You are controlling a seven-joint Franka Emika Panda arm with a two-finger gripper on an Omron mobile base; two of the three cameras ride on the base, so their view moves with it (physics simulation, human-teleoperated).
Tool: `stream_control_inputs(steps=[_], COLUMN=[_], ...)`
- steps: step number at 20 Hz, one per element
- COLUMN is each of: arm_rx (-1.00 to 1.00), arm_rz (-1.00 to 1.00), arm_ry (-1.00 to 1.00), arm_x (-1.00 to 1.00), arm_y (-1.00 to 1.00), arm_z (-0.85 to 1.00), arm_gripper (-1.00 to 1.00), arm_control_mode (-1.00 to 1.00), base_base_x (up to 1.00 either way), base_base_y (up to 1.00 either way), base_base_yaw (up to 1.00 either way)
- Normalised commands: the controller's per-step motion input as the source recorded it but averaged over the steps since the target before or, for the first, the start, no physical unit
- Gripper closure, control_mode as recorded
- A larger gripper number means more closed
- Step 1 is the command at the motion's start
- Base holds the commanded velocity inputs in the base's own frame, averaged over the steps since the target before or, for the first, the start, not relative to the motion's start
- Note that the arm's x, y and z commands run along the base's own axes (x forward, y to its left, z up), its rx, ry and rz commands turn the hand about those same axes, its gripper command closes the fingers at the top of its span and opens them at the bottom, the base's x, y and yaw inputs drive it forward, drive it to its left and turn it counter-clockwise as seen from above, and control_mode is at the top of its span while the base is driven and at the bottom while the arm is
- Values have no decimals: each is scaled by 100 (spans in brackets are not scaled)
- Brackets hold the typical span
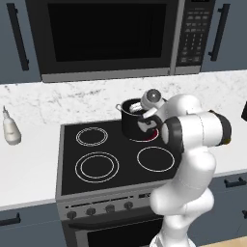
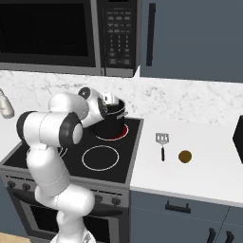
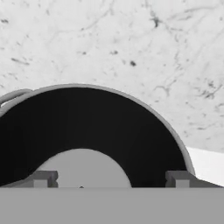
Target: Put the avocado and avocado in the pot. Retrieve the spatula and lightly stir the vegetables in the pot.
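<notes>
The dark pot [image 1: 127,128] [image 2: 110,125] stands on the back right burner, which glows red. My gripper [image 1: 138,114] [image 2: 114,107] sits at the pot's mouth, pointing in over the rim. In the hand view its fingertips [image 3: 43,178] stand wide apart, open, with nothing between them, and I look at the pot's black inner wall [image 3: 87,122] and grey floor. No avocado shows inside from here. One brown avocado [image 2: 185,156] lies on the counter right of the stove. The spatula [image 2: 162,144] lies just left of it, head pointing to the wall.
A microwave [image 1: 106,34] hangs low over the stove [image 1: 106,166]. A white bottle [image 1: 10,128] stands on the left counter. A dark object [image 2: 238,137] sits at the right edge of the counter. The marble backsplash [image 3: 131,39] rises close behind the pot.
</notes>
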Motion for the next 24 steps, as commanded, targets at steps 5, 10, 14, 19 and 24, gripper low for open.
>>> stream_control_inputs(steps=[5,10,14,19,24], arm_rx=[5,3,2,7,3], arm_rz=[0,0,0,-7,-18], arm_ry=[0,-1,-3,1,13], arm_x=[-99,-100,-100,-94,-24], arm_y=[-39,-51,-54,-86,-100], arm_z=[47,42,52,23,0], arm_gripper=[-100,-100,-100,-100,-100], arm_control_mode=[-100,-100,-100,-100,-100], base_base_x=[0,0,0,0,0], base_base_y=[0,0,0,0,0], base_base_yaw=[0,0,0,0,0])
